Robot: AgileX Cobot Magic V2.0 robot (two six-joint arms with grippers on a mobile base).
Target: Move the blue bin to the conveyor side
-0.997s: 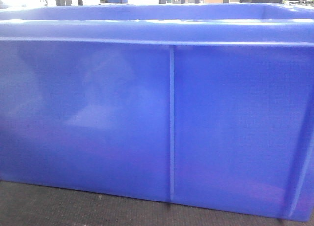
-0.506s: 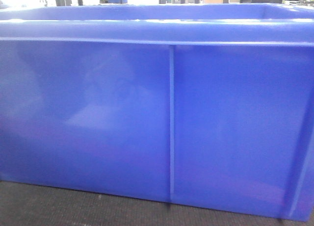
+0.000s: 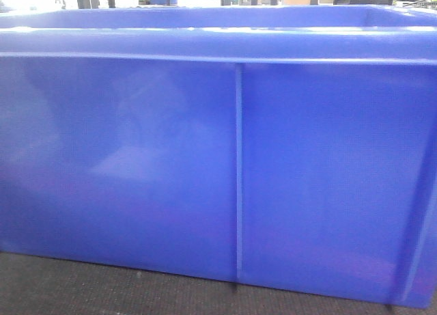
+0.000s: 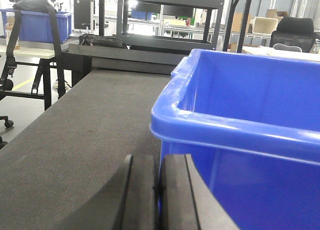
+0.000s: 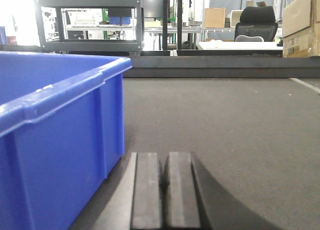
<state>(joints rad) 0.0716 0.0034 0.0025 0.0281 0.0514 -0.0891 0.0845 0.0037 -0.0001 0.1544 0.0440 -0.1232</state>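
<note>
Blue bin (image 3: 136, 158): sitting on the grey matted desk (image 4: 75, 130), its near wall filling the front view; empty as far as the wrist views are showing.
Left gripper (image 4: 159, 190): hovering low at the bin's left corner, jaws pressed together, pinching nothing.
Right gripper (image 5: 164, 190): hanging low beside the bin's right wall, jaws likewise closed and empty.
Why so placed: both arms are flanking the bin, seemingly bracing to squeeze or push it rather than pinch its rim.
</note>
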